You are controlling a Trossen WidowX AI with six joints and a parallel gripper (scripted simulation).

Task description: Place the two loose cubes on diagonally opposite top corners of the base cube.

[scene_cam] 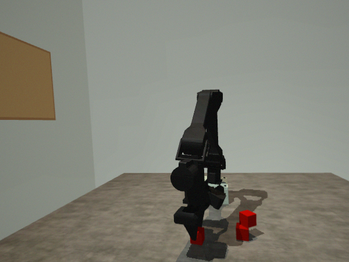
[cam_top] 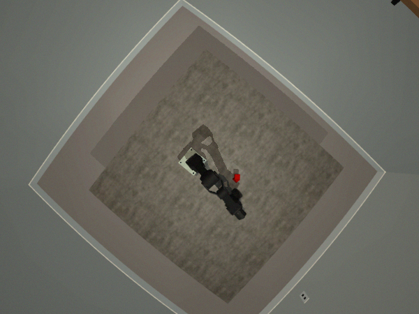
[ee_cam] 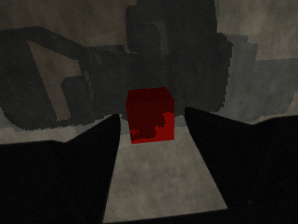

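Observation:
The red base cube (scene_cam: 242,233) stands on the floor surface right of the arm in the exterior view. One red cube (scene_cam: 247,219) (cam_top: 237,178) sits on top of it, offset over one corner and looking level. The other loose red cube (scene_cam: 200,238) (ee_cam: 150,117) rests on the surface, partly hidden by a finger in the exterior view. My gripper (scene_cam: 198,233) (ee_cam: 152,115) is open and low around this cube. In the wrist view the cube shows between the fingertips, with a gap on each side. In the top view the arm hides this cube.
The arm's pale mounting plate (cam_top: 184,164) lies at the arm's foot. The black arm (cam_top: 209,178) (scene_cam: 198,137) reaches out from it. The two stacked cubes stand a short way right of the gripper in the exterior view. Arm shadows cross the surface.

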